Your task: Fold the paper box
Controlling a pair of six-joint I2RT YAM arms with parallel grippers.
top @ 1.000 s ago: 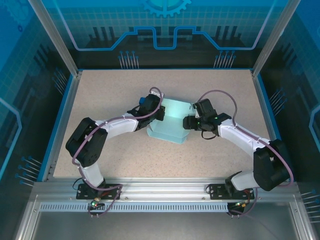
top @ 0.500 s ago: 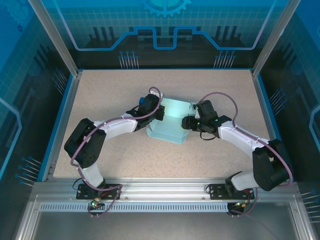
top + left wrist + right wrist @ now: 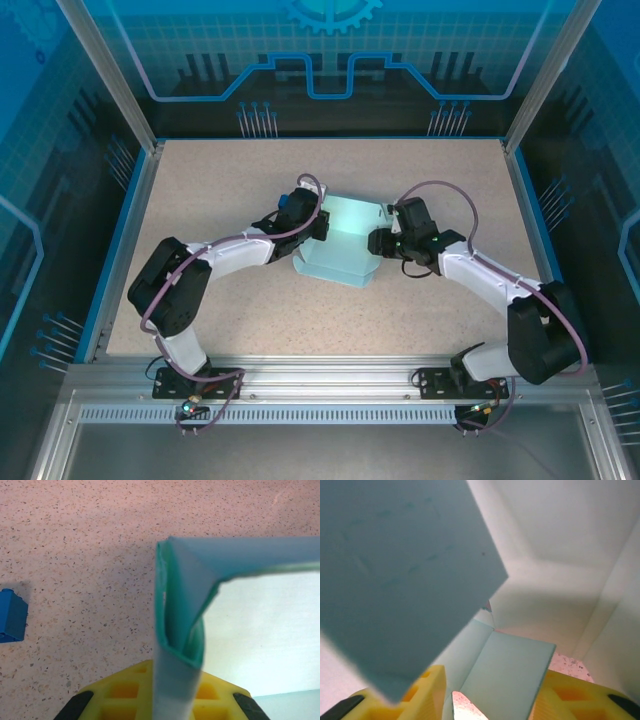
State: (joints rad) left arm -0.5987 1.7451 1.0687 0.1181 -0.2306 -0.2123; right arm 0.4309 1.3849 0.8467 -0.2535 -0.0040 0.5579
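The speckled table (image 3: 220,170) carries the paper box (image 3: 345,245) at its middle, roughly as far from the left edge as from the right. It is half formed: a pale teal floor with walls standing on the left, far and right sides, and the near side lying lower and open.

Both arms reach in from the near edge and meet at the box, 1 on each side. Over the last second the box has not shifted on the table and the left arm has hardly moved. The right arm's wrist has shifted only slightly, and its gripper is still at the right wall. I judge this a small re-set for the next tuck, not a finished fold.

The left gripper (image 3: 318,228) pinches the doubled left wall; from its wrist camera the folded paper (image 3: 180,610) runs straight down between the yellow fingers (image 3: 122,697), jaws closed on it. The right gripper (image 3: 378,241) stands with jaws spread, a loose flap (image 3: 505,670) lying in the gap between its fingers (image 3: 422,690) and a second panel hanging in front of the lens.

A small dark blue cube (image 3: 11,615) rests on the table to the left of the box, apart from it.
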